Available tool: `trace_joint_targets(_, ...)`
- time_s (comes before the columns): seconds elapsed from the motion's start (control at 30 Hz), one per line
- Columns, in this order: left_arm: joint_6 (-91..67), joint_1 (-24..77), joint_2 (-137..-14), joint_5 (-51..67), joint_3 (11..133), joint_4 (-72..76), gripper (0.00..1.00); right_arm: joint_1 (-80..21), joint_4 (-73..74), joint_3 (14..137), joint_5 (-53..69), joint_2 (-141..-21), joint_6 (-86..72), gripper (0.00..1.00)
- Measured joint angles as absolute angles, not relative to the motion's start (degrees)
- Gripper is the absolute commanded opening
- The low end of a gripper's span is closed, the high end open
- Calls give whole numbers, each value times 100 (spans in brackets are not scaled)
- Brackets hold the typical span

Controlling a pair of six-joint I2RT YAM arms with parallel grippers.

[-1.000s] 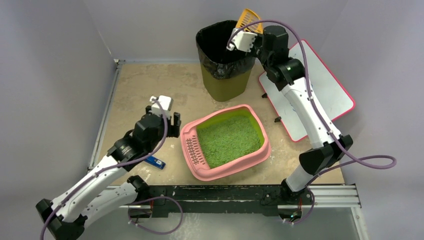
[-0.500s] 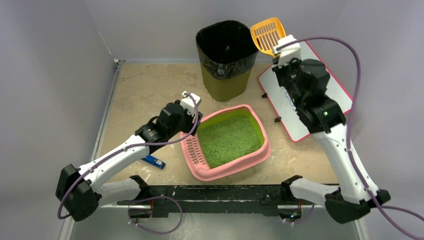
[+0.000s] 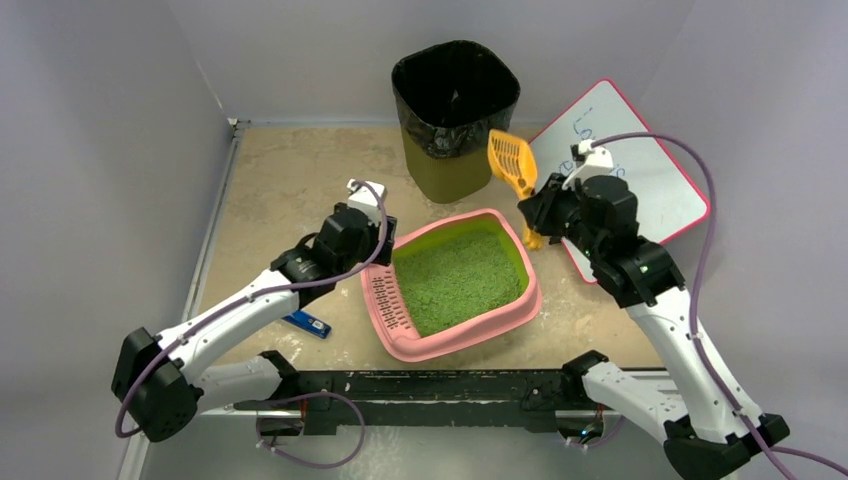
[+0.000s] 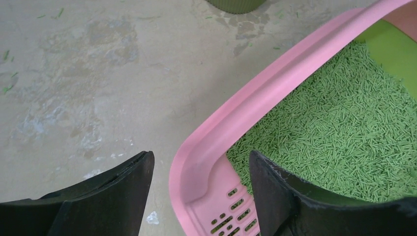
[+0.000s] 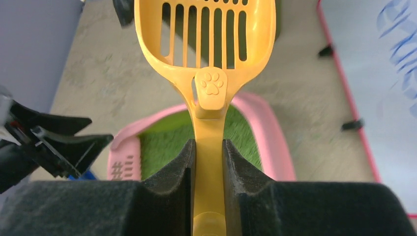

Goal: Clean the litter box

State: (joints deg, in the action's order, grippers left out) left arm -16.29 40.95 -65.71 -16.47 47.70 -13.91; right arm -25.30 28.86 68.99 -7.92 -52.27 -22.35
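Observation:
The pink litter box (image 3: 527, 300) sits mid-table, full of green litter (image 3: 460, 280), its slotted grate lip (image 3: 387, 300) at the left end. My left gripper (image 3: 378, 247) is open, its fingers straddling the box's far-left corner rim (image 4: 196, 162), one finger outside and one over the litter. My right gripper (image 3: 540, 212) is shut on the handle of a yellow slotted scoop (image 3: 510, 162), held in the air just right of the box's far-right corner. In the right wrist view the scoop (image 5: 209, 34) points past the box (image 5: 275, 132).
A tall olive bin with a black bag (image 3: 455, 110) stands behind the box. A whiteboard with a pink frame (image 3: 640, 180) lies at the right. A small blue object (image 3: 311, 324) lies left of the box near the front rail.
My right arm swung the scoop away from the bin, then down and left to the box's far-right corner. My left gripper moved right and down to the box's left corner.

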Motion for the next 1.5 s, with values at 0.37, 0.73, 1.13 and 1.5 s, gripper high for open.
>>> trace_joint_targets(0.37,-2012,4095,-4897,-2674,4386,-1870,82,-3089,3131,5645,-425,-5175,-4525,0)
trace_joint_targets(0.73,-1994,4095,-4296,-3424,4134,-2248,84,-3975,3020,5452,-1238,-5201,-6228,0)
trace_joint_targets(1.13,-1887,4095,-3977,-3500,3981,-2344,84,-5555,4174,6049,-2759,-6604,-8370,0)
trace_joint_targets(1.5,-1841,4095,-3938,-3498,3972,-2362,84,-6016,4670,6368,-3057,-7520,-9751,0)
